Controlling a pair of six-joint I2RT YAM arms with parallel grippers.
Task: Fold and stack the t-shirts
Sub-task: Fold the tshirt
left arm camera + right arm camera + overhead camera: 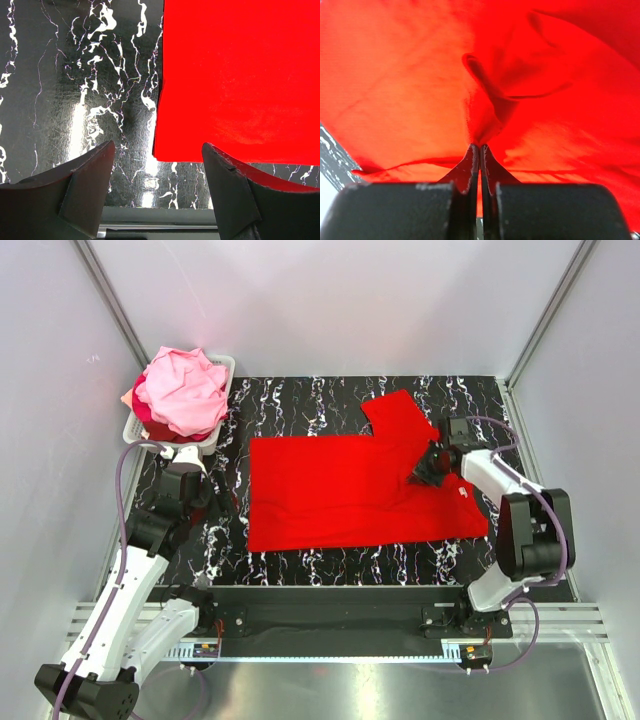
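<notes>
Pinched shut at the bottom centre of the right wrist view, the right fingers are seen gripping a small raised fold of the red t-shirt, and creased red cloth fills nearly all of that frame. In the top view the red t-shirt is spread flat across the middle of the black marbled bench. One sleeve is angled toward the upper right, and a small white label shows near the right edge. The grip is placed on the right part of the shirt, just below that sleeve. The left fingers are held wide apart with nothing between them, over bare bench beside the shirt's lower left corner. At the upper left of the top view, pink and peach t-shirts are heaped in a white basket.
</notes>
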